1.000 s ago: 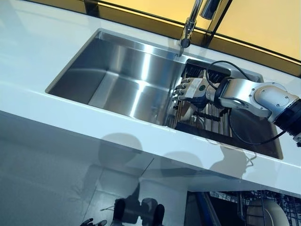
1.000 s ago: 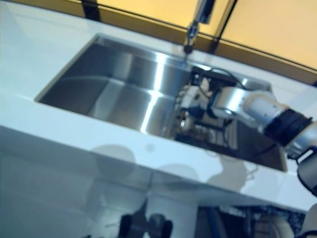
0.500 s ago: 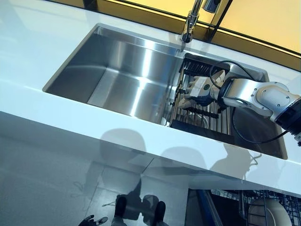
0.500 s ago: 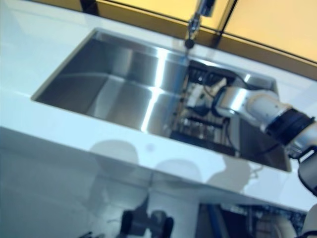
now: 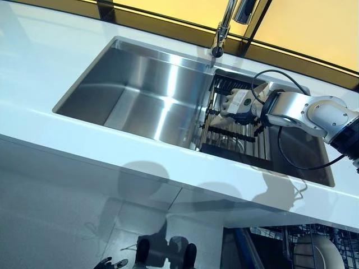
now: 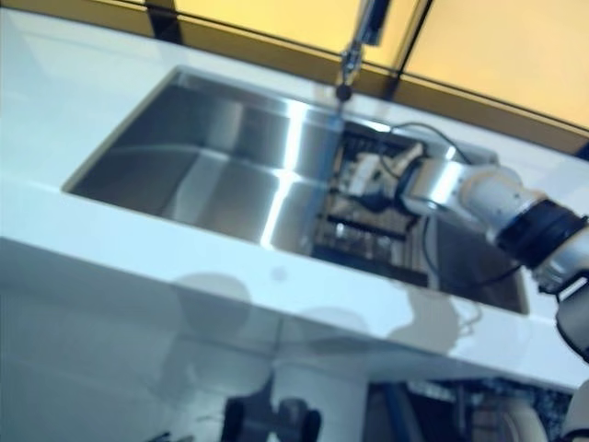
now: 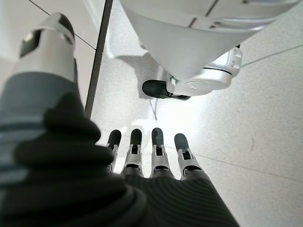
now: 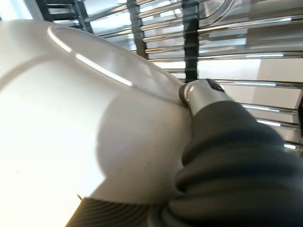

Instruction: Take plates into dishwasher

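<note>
From my head, looking down, I see the long white counter [image 5: 50,112] with the shiny steel sink [image 5: 140,95] set into it, and the tap [image 5: 221,33] standing at the back edge. My right hand [image 5: 238,103] reaches into the right part of the sink, over the dark drying rack [image 5: 235,134] of metal bars. Low on the right, under the counter, a white plate [image 5: 317,255] stands in the dishwasher rack [image 5: 291,244]. My left hand [image 5: 110,263] shows small at the bottom, down near the floor. In my left wrist view, my left hand [image 7: 142,156] hangs over the pale floor [image 7: 265,109], fingers straight and loose, with nothing in them. In my right wrist view, a white plate [image 8: 71,118] fills most of the picture. My thumb [image 8: 201,94] presses on its rim, pinching it, with the rack bars [image 8: 227,42] just behind.
</note>
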Available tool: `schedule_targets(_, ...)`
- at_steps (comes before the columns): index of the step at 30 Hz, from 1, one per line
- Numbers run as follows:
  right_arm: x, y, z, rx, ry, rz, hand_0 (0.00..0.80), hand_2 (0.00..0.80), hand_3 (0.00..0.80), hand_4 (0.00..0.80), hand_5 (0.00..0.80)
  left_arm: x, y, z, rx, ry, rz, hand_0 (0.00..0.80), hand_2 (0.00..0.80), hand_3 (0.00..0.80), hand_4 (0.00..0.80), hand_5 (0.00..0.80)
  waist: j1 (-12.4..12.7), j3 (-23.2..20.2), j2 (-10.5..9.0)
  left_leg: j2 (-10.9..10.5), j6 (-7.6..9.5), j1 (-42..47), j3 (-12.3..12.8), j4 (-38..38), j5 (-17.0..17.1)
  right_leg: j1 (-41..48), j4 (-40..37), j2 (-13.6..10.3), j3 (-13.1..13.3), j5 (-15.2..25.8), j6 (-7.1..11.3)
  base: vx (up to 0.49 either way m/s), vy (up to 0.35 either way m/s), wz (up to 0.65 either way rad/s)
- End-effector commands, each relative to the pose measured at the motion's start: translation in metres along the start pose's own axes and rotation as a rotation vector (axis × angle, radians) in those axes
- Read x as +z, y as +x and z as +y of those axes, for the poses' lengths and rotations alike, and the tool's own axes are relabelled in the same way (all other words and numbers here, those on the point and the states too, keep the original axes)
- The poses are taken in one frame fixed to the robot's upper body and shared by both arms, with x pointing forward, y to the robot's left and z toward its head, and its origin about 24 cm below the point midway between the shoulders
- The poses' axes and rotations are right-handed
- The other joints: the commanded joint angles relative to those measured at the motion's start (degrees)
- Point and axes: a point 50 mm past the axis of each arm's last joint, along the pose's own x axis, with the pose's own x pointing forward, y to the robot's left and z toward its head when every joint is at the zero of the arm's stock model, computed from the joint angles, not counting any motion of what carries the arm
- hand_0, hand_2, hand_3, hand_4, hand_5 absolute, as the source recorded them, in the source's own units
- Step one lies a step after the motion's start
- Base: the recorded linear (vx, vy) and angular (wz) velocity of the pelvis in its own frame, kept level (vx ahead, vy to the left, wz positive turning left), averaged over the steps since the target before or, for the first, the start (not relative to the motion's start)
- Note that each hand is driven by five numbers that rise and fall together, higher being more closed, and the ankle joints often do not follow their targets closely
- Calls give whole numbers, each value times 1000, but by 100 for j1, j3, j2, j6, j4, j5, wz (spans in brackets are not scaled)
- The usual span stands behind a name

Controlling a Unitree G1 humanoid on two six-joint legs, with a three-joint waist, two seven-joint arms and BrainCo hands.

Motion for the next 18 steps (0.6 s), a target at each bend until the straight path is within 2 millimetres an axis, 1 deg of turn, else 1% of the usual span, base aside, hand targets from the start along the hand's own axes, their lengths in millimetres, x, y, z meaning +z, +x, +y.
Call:
schedule_targets(1, -37, -17, -11, -30, -25, 158, 800, 800, 800, 800, 800, -9, -2, 7, 25, -8, 22, 0, 0, 0, 0, 0, -4, -392, -227, -111, 71, -14, 288, -29, -90, 125, -14, -113, 71, -30, 518, 19, 30, -6)
schedule_targets(10, -55, -30, -7, -67, 43, 240, 800, 800, 800, 800, 800, -15, -3, 4, 31, -24, 48, 0, 0, 0, 0, 0, -129, -717, -284, -113, 100, 242, 405, -29, -217, 313, -14, -113, 203, -51, 555, 33, 30, -8)
schedule_targets(18, -67, -40, -1, -76, 141, 316, 800, 800, 800, 800, 800, -23, -4, 1, 23, -7, 73, 0, 0, 0, 0, 0, -299, -1064, -346, -131, 158, 550, 565, -29, -378, 479, -14, -64, 447, -53, 591, 40, 41, -13)
